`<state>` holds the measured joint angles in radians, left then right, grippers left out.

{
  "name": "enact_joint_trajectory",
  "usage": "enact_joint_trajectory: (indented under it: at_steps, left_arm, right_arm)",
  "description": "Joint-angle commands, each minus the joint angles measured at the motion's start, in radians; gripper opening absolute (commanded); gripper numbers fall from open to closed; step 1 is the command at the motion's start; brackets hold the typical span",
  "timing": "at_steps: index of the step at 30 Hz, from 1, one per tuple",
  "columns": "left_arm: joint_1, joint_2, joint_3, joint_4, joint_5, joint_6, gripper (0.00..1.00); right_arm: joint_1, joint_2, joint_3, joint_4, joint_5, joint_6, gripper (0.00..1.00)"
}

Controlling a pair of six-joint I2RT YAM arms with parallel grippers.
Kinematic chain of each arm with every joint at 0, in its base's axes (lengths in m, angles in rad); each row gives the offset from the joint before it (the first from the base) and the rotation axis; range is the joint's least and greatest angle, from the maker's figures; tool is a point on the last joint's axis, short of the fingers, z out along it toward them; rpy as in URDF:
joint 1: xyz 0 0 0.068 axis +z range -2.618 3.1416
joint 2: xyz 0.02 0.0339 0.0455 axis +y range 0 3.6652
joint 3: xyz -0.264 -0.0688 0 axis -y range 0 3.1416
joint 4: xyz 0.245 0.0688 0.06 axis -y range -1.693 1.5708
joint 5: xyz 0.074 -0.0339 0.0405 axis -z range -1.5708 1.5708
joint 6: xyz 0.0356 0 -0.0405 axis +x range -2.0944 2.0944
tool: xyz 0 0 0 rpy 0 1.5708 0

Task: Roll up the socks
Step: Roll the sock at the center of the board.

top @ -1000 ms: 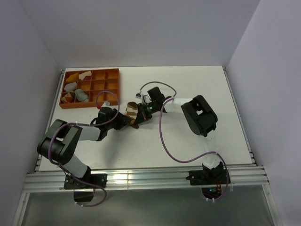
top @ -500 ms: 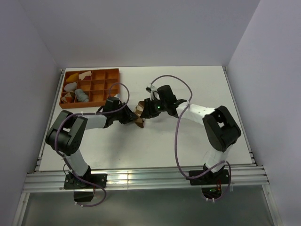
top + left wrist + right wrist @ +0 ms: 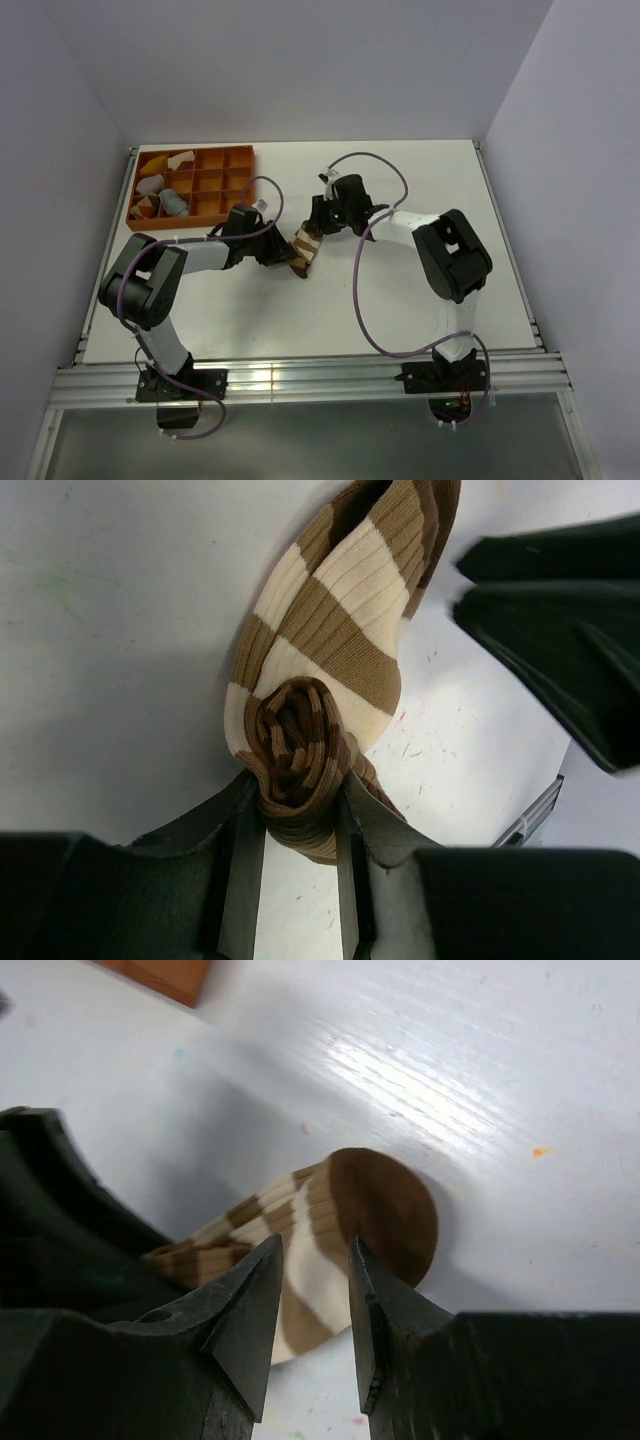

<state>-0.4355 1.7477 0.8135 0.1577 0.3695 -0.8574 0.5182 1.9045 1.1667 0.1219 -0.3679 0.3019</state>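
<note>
By the left hand (image 3: 300, 805), narrowed to a pinch, the coiled end of the brown and cream striped ribbed fabric sock (image 3: 340, 630) is being gripped low against the white surface (image 3: 100, 680). The rest of the sock is being left flat and unrolled on that surface, reaching toward the right hand (image 3: 312, 1260), whose fingers are being held apart with nothing gripped between them, just beside the sock's rounded brown end. Because only part of the coil is being caught, it is probably at risk of being squeezed out or sprung loose. Since the free length is not being tensioned, the sock may be dragged rather than wound, and the roll is likely being made slack or crooked. With both hands so near, a knock is also being risked.
</note>
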Motion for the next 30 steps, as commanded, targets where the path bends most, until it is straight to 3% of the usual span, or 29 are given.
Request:
enact_joint_trajectory:
  at_steps: [1, 10, 19, 26, 30]
  left_arm:
    - [-0.011, 0.007, -0.022, -0.109, 0.022, 0.061, 0.0]
    - [0.01, -0.028, -0.06, -0.155, -0.04, 0.043, 0.0]
    - [0.032, -0.019, -0.06, -0.152, -0.038, 0.015, 0.0]
    - [0.032, 0.006, -0.017, -0.208, -0.047, 0.027, 0.0]
    - [0.032, 0.019, -0.001, -0.227, -0.034, 0.032, 0.0]
  right_arm:
    - [0.002, 0.053, 0.047, 0.056, 0.03, 0.016, 0.4]
    - [-0.001, 0.076, -0.024, -0.017, 0.213, 0.059, 0.38]
    - [0.016, -0.074, -0.104, 0.065, 0.11, -0.035, 0.39]
    - [0.16, -0.286, -0.203, 0.114, 0.236, -0.219, 0.52]
    - [0.3, -0.312, -0.274, 0.16, 0.325, -0.326, 0.58]
